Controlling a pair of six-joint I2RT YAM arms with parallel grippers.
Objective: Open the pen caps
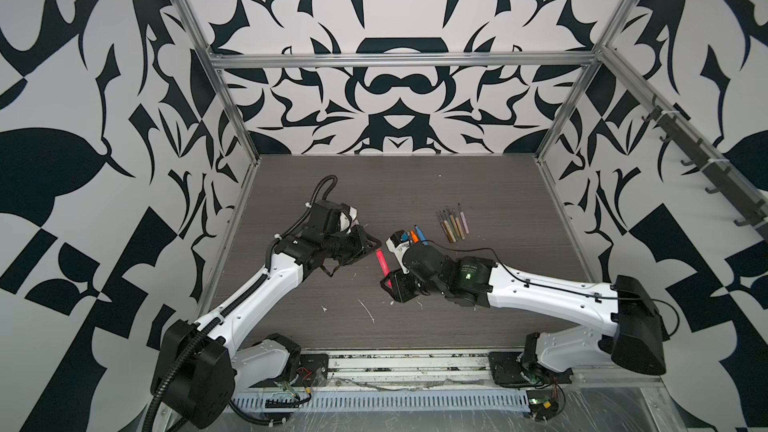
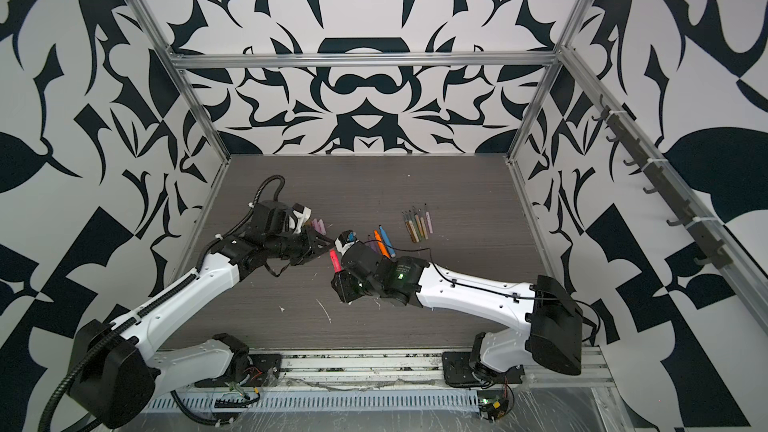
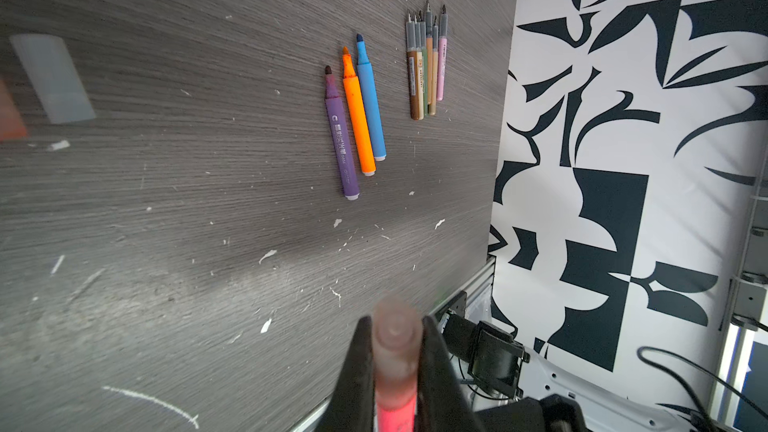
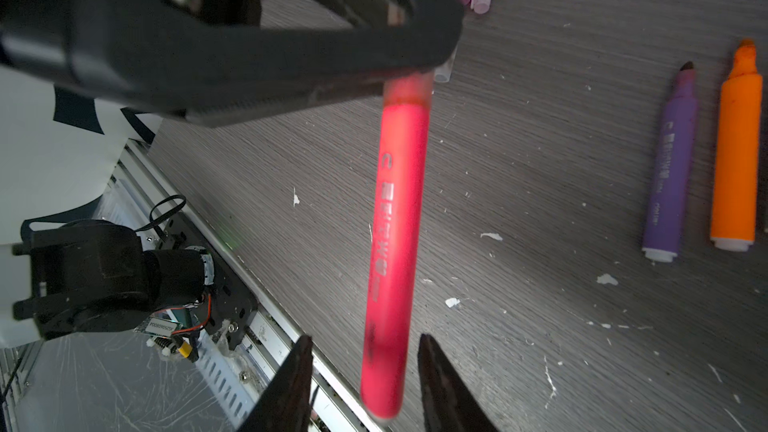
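Noted in both top views: pink pen (image 1: 382, 263) between left gripper (image 1: 375, 245) and right gripper (image 1: 386, 282), above surface (image 1: 457, 305). Left wrist: left gripper clamped shut on pen's pale cap (image 3: 395, 338). Right wrist: right gripper parted, flanking pen tail, just clear of it.

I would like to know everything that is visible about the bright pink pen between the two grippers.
The pink pen is a thick round marker of smooth plastic, bright pink, with printed lettering along its barrel. Its translucent pinkish cap is still on, clamped between the shut fingers of the left gripper. The pen slants above the grey table, apparently not touching it. The right gripper stands open around its tail end, with a gap on both sides.
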